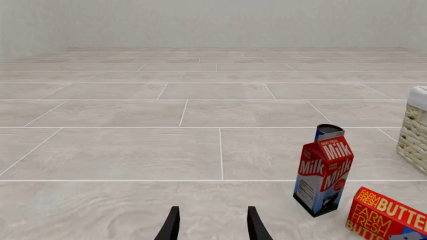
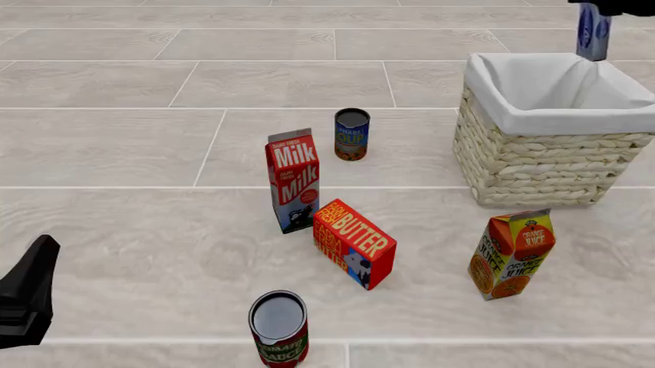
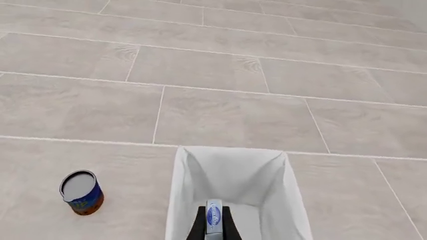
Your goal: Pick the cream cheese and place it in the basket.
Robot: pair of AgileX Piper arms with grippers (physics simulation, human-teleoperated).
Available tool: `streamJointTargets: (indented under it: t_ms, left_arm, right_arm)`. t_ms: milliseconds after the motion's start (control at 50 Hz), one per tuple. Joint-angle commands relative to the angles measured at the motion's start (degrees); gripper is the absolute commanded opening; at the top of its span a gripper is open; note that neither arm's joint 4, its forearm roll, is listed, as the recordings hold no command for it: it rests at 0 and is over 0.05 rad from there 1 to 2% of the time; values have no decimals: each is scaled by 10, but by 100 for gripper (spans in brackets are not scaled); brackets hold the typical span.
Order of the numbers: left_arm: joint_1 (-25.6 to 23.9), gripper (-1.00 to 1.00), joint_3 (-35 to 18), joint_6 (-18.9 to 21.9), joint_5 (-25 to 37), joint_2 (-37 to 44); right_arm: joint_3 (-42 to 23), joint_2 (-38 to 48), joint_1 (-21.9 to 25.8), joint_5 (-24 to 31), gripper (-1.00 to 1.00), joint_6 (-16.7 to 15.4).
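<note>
The right gripper (image 3: 213, 227) holds the cream cheese (image 3: 213, 219) edge-on between its two fingers, the pale blue box with its oval logo clamped narrow and pointing down along the fingers. In the right wrist view the box hangs directly over the white-lined interior of the basket (image 3: 293, 200), well inside the rim on all visible sides. From the front camera the cream cheese (image 2: 593, 29) shows at the top right, above the far rim of the basket (image 2: 532, 165), its long axis roughly vertical; the gripper itself is mostly cut off there. The relation that matters is height: the box sits above the opening rather than in it, so what remains is probably a short lowering and a release. The left gripper (image 1: 212, 225) has its fingers spread wide with nothing between them, well apart from the basket, with the milk carton (image 1: 323, 177) and butter box (image 1: 387, 217) to one side.
</note>
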Motion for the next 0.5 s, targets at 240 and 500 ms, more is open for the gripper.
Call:
streamJointTargets:
  t_ms: [240, 500]
  left_arm:
    - [0, 100, 0, 0, 0, 0]
    - [0, 100, 0, 0, 0, 0]
  right_arm:
    - [-136, 130, -14, 39, -100, 14]
    - [-134, 174, -18, 16, -100, 38]
